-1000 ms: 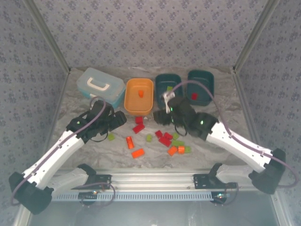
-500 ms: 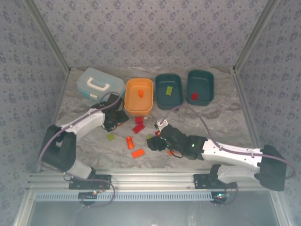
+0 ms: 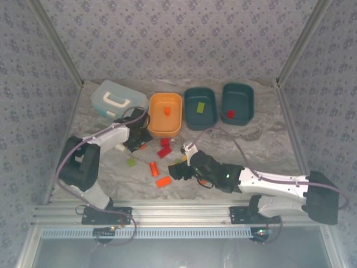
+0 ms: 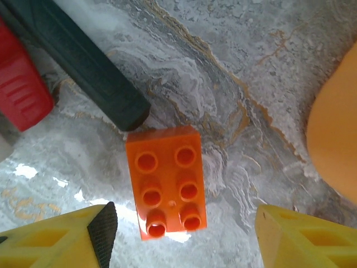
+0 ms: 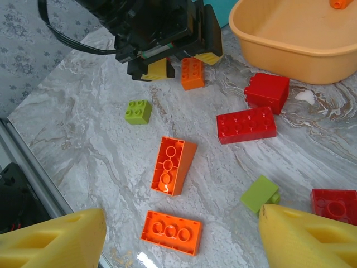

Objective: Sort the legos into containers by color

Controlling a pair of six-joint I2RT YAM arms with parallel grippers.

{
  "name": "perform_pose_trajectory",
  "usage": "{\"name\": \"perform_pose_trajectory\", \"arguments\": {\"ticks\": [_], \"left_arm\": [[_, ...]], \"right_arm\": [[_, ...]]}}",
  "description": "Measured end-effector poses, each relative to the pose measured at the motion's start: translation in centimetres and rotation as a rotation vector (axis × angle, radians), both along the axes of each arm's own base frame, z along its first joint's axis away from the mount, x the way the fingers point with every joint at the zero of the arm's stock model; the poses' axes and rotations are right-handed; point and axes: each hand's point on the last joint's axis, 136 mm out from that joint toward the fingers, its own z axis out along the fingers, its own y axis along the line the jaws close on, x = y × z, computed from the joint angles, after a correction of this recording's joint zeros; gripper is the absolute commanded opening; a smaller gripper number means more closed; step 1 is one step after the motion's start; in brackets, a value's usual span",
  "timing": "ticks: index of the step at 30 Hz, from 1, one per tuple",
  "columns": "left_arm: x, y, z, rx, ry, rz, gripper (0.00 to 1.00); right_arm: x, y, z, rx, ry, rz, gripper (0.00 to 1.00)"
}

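Note:
My left gripper is open and low over the table beside the orange container. An orange lego, studs up, lies between its fingers with a gap on each side. My right gripper hangs open above two upturned orange legos. Red legos and lime legos lie loose around them. The orange container holds an orange lego. A lime one lies in the middle teal container, and a red one in the right teal container.
A light blue case with a white handle stands at the back left, close to my left arm. More loose bricks lie under my right arm. The two grippers work close together near the table's middle; a patterned wall encloses the table.
My right gripper has drawn back from the teal containers to over the loose legos and has opened wider. My left arm has folded in, and its jaws have narrowed around the orange lego.

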Motion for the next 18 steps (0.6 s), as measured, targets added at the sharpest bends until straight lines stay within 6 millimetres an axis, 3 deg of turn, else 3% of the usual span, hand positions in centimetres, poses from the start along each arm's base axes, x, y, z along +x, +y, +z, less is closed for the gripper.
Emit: {"name": "perform_pose_trajectory", "arguments": {"ticks": [4,8,11,18], "left_arm": [[0.0,0.2,-0.9,0.014,0.022,0.004,0.68],[0.1,0.3,-1.4,0.024,0.029,0.008,0.47],[0.1,0.3,-1.6,0.03,0.031,0.005,0.39],[0.3,0.6,-1.4,0.052,0.02,0.004,0.36]], "right_arm": [[0.1,-0.1,0.0,-0.001,-0.003,-0.006,0.74],[0.1,-0.1,0.0,0.0,-0.002,-0.01,0.74],[0.1,-0.1,0.0,-0.001,-0.001,-0.012,0.74],[0.3,-0.4,0.3,0.002,-0.007,-0.025,0.74]]}}
